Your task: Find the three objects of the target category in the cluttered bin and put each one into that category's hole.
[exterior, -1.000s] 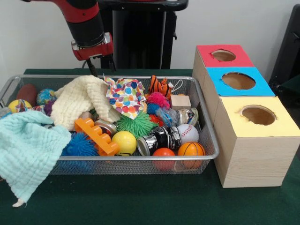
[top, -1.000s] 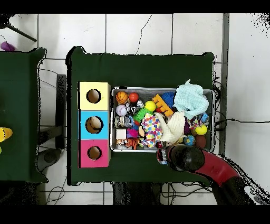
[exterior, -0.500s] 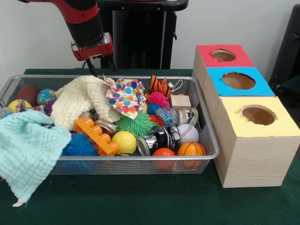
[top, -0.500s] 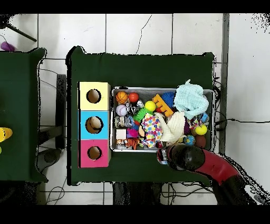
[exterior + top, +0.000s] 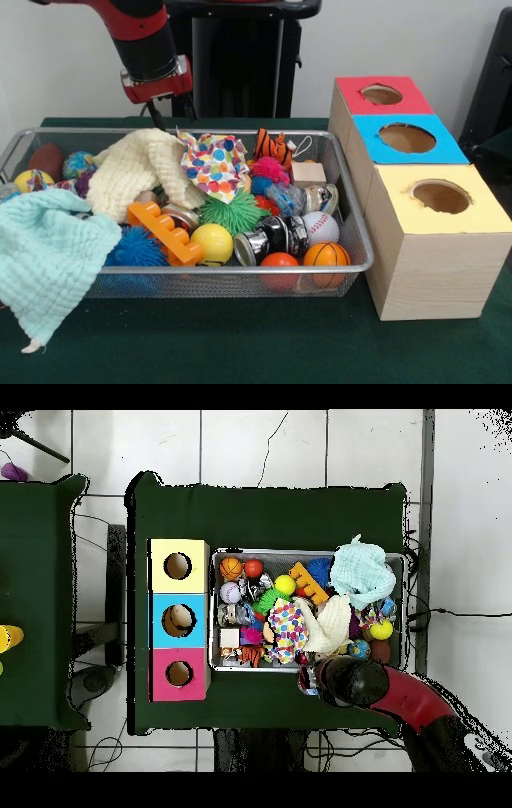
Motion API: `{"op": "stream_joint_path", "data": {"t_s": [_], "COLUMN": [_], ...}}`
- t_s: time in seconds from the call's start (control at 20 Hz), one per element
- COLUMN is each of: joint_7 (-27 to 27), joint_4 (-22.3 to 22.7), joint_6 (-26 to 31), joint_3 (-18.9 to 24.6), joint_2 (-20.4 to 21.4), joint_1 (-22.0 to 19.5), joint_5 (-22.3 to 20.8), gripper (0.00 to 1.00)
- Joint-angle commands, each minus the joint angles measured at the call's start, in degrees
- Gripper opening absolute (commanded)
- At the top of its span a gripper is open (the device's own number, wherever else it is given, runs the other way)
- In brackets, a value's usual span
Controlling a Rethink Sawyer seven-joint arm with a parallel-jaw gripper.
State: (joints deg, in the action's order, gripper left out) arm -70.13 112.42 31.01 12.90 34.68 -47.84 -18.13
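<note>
A wire mesh bin (image 5: 352, 216) holds a heap of toys. At its front right lie a baseball (image 5: 320, 226), a small basketball (image 5: 326, 256), an orange ball (image 5: 280, 262) and a yellow ball (image 5: 212, 242). A black and silver can (image 5: 272, 236) lies among them. Three boxes with holes stand beside the bin: red (image 5: 352, 100), blue (image 5: 372, 146) and yellow (image 5: 400, 210). My gripper (image 5: 173, 116) hangs open over the bin's back rim, above a cream cloth (image 5: 136, 168), with nothing between its fingers. In the overhead view the arm (image 5: 350, 682) covers it.
A teal cloth (image 5: 48, 256) drapes over the bin's front left corner. A polka-dot cloth (image 5: 214, 164), a green spiky ball (image 5: 230, 212), an orange toy block (image 5: 164, 232), a tiger toy (image 5: 274, 146) and a wooden cube (image 5: 308, 172) fill the middle. More balls lie at the far left.
The arm has stayed still at the bin's back edge. Nothing in the bin has moved.
</note>
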Motion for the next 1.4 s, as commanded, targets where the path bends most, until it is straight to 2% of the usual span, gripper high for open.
{"op": "stream_joint_path", "data": {"t_s": [0.05, 0.25, 0.5, 0.7, 0.85, 1.1, 1.4], "joint_7": [1.65, 1.97, 1.54, 1.31, 0.64, -1.44, -3.09], "joint_4": [-5.80, -5.74, -5.91, -5.42, -4.95, -4.40, -2.27], "joint_6": [4.05, 6.71, 6.97, 8.23, 7.36, 3.55, 0.46], "joint_3": [-0.08, -0.35, 0.52, 0.26, -0.07, -0.94, -1.70], "joint_2": [0.82, 4.20, 3.09, 5.03, 4.07, -0.89, -1.76], "joint_1": [-1.80, -1.18, -1.70, -1.75, -2.11, -2.93, -3.94], "joint_5": [-4.77, -4.79, -5.24, -5.48, -5.69, -6.15, -6.39], "gripper": [1.00, 1.00, 1.00, 1.00, 1.00, 1.00, 1.00]}}
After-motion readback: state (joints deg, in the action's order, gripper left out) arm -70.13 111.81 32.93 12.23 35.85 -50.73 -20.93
